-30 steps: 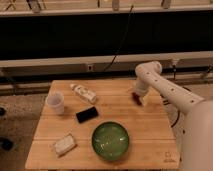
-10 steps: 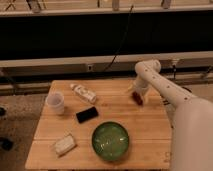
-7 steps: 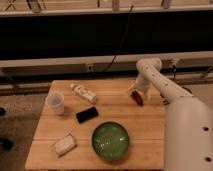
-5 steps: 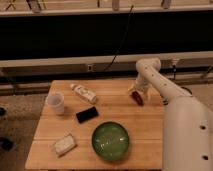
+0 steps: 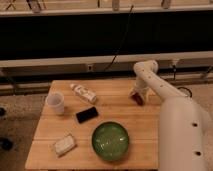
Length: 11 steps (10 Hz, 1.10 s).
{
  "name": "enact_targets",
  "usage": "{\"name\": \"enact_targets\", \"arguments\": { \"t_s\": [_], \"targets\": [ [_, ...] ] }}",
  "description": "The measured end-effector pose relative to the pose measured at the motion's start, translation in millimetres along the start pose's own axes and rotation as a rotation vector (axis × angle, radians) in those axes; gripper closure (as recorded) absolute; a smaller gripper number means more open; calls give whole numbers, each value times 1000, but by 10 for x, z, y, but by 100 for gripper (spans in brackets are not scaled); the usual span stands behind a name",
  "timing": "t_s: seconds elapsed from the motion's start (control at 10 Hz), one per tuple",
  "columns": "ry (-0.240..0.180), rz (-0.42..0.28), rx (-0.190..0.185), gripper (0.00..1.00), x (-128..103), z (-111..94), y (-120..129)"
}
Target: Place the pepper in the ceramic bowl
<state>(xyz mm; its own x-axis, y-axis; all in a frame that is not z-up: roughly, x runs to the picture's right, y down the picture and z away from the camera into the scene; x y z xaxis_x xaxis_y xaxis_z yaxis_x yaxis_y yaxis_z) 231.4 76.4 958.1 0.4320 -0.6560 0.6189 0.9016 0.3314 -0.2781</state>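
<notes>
The pepper [image 5: 137,98] is a small dark-red thing at the right side of the wooden table [image 5: 45,130], just below my gripper. My gripper [image 5: 137,94] points down at the pepper, right over it or touching it. It does not hold the pepper yet. The ceramic bowl [image 5: 110,141] is a large glossy green bowl near the table's front edge, down and to the left of the gripper, and nothing shows inside it. My white arm fills the right side of the view.
A white cup [image 5: 55,103] stands at the left. A white bottle [image 5: 83,93] lies at the back middle. A black phone [image 5: 87,114] lies in the centre. A white packet [image 5: 64,144] lies at the front left. A dark wall with rails runs behind the table.
The gripper has stayed at the pepper on the right side of the table, shifting only slightly. The arm's forearm has swung closer and fills more of the right side.
</notes>
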Motion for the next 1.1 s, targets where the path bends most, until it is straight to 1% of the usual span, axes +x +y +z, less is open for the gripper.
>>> {"name": "enact_targets", "arguments": {
  "t_s": [0.2,0.3,0.4,0.5,0.6,0.8,0.9,1.0,1.1],
  "targets": [
    [-11,-7,-5,70,-11,-10,-24],
    [-15,-8,-3,78,-18,-17,-29],
    [-15,-9,-3,91,-19,-19,-29],
    [-15,-9,-4,97,-20,-25,-30],
    [-15,-9,-5,100,-19,-26,-27],
    [-12,-16,-12,100,-49,-52,4],
    [-9,-25,-7,100,-115,-130,8],
    [-3,-38,4,100,-224,-272,3],
    [8,-53,20,100,-335,-487,-14]
  ]
}}
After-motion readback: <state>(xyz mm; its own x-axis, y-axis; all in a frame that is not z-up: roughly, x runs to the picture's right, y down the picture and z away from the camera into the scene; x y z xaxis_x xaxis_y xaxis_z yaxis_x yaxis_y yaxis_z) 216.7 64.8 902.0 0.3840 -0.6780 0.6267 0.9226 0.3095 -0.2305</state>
